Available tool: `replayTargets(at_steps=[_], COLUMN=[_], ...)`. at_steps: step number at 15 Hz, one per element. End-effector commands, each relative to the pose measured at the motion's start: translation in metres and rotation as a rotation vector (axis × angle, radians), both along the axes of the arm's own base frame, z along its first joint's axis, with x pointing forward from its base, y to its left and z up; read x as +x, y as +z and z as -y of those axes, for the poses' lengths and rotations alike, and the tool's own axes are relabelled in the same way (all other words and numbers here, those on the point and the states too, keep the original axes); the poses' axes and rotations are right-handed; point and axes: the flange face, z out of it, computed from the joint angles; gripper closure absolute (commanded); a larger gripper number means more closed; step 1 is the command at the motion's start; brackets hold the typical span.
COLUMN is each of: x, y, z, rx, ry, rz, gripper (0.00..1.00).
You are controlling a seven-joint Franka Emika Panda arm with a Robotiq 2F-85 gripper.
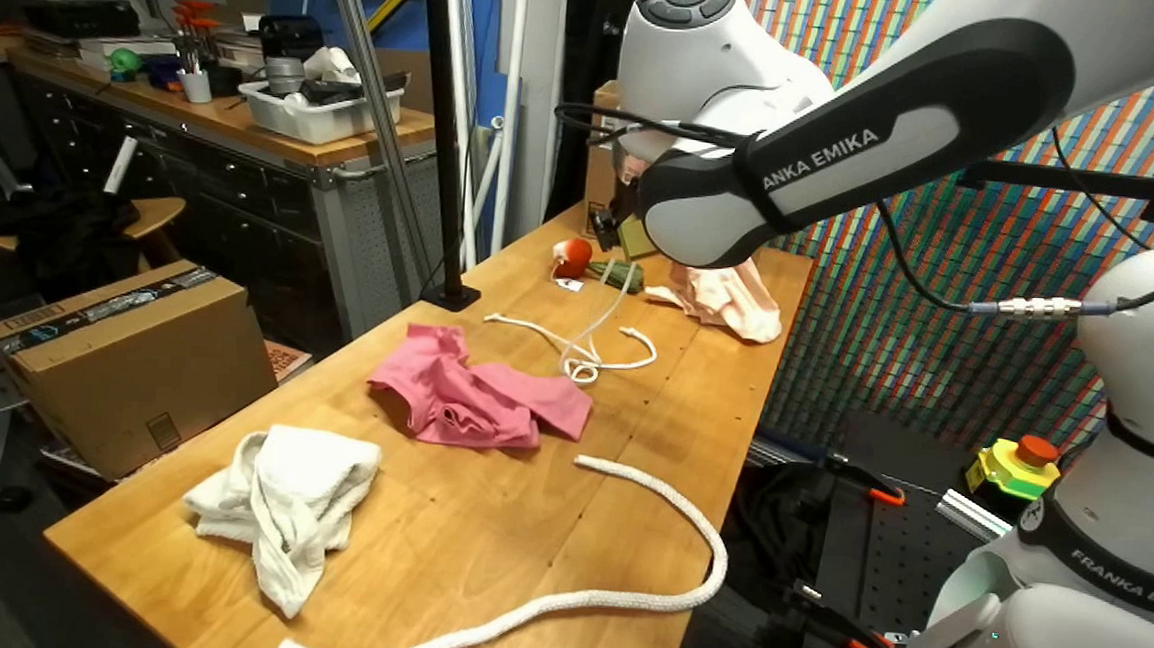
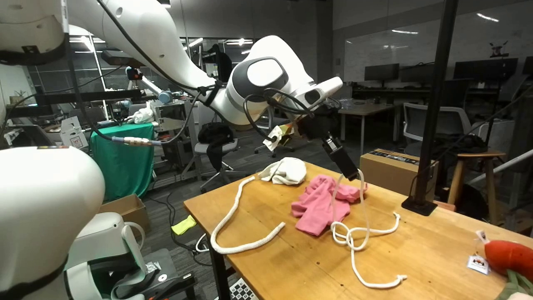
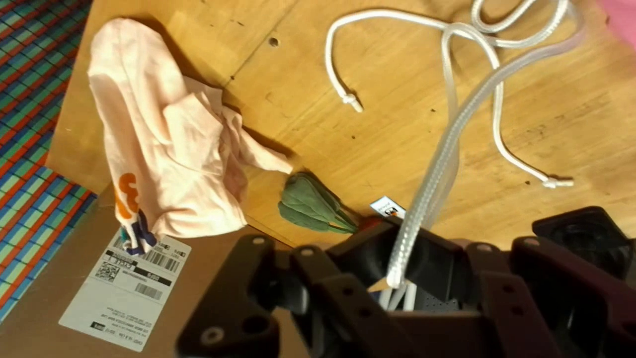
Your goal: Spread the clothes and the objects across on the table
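Clothes [image 2: 318,206] lie crumpled in three separate places on the wooden desk [image 1: 484,529]. In an exterior view, a white towel-like cloth [image 1: 290,507] is bunched at the near end, a pink cloth [image 1: 477,403] is heaped around the middle, and a peach cloth [image 1: 729,298] sits toward the far end. The wrist view shows orange and dark blue markings on the peach cloth, which overlaps a cardboard box [image 3: 206,258] with a printed label [image 3: 126,293]; whether the two touch cannot be told.

A thin white cord [image 3: 437,166] hangs from the tool [image 2: 352,176], whose fingers are pressed together on it, holding a loop clear of the desk. Below, the cord settles into loose coils just beside the pink cloth, and its two knotted ends lie apart on the wood.

A red rounded item [image 2: 510,255] with a small tag [image 2: 478,264] rests apart from the cord's ends, and a green leafy item [image 3: 309,201] lies just beside it, leaf tips near the peach cloth. A thick white rope [image 1: 620,600] curves along the desk, one end near the white towel-like cloth, the other near the pink cloth, its bend reaching the desk's edge. A black post [image 1: 450,156] rises from a square base [image 1: 450,299] at the desk's long side.
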Motion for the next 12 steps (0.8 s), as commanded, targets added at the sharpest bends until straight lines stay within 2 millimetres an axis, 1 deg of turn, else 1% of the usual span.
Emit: replayTargets(at_steps=[1, 8, 10, 12], x=[-0.019, -0.055, -0.062, -0.065], y=[-0.001, -0.023, -0.031, -0.039], z=[0.02, 0.052, 0.055, 0.051], rx=[-0.065, -0.05, -0.039, -0.037], ry=[-0.024, -0.076, -0.071, -0.049], rz=[-0.041, -0.128, -0.157, -0.197], gripper=[0.98, 0.98, 0.98, 0.98])
